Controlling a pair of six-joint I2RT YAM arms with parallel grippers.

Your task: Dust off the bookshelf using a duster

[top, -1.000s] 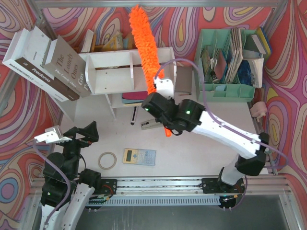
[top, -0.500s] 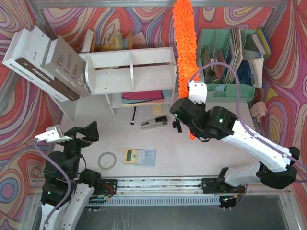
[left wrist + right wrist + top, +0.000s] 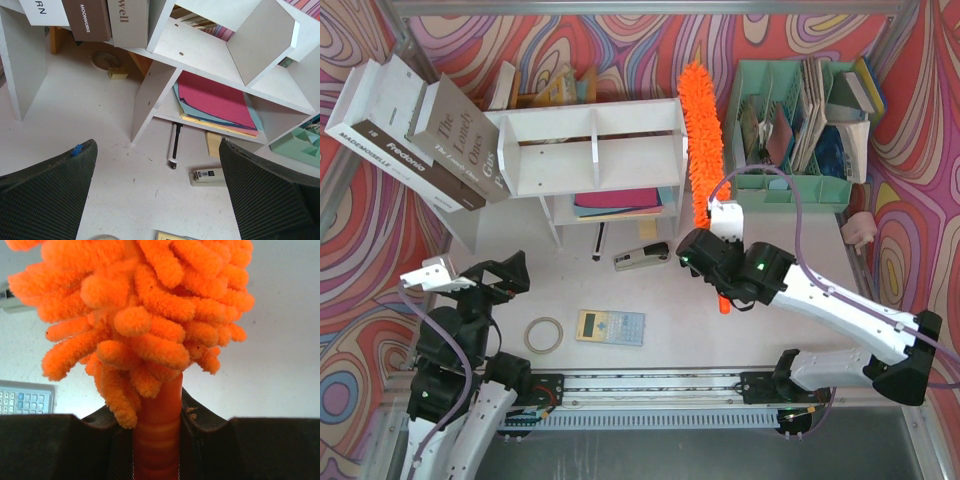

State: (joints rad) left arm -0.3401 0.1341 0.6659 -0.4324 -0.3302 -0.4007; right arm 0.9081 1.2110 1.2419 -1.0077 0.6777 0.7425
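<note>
Right gripper (image 3: 717,222): fingers clamped tight on the duster's handle (image 3: 157,440), which fills the gap between them in the right wrist view.
Duster (image 3: 702,140): the fluffy orange head starts right at the right fingertips and runs straight ahead of them; the handle's tail end sticks out behind the gripper.
Bookshelf (image 3: 590,150): to the left of the right fingers; the duster head lies along its right end, between it and the mint organiser (image 3: 800,190). Whether the fluff touches the shelf cannot be told.
Left gripper (image 3: 430,278): fingers (image 3: 45,190) spread fully apart, with nothing between them.
Ahead of the left fingers: the bookshelf's lower tier with coloured paper (image 3: 215,100), and a pen (image 3: 174,146) and a stapler (image 3: 209,176) on the table in front of it.
Calculator (image 3: 610,327): low and to the left of the right fingers, and lying flat.
Tape roll (image 3: 544,335): just left of the calculator.
</note>
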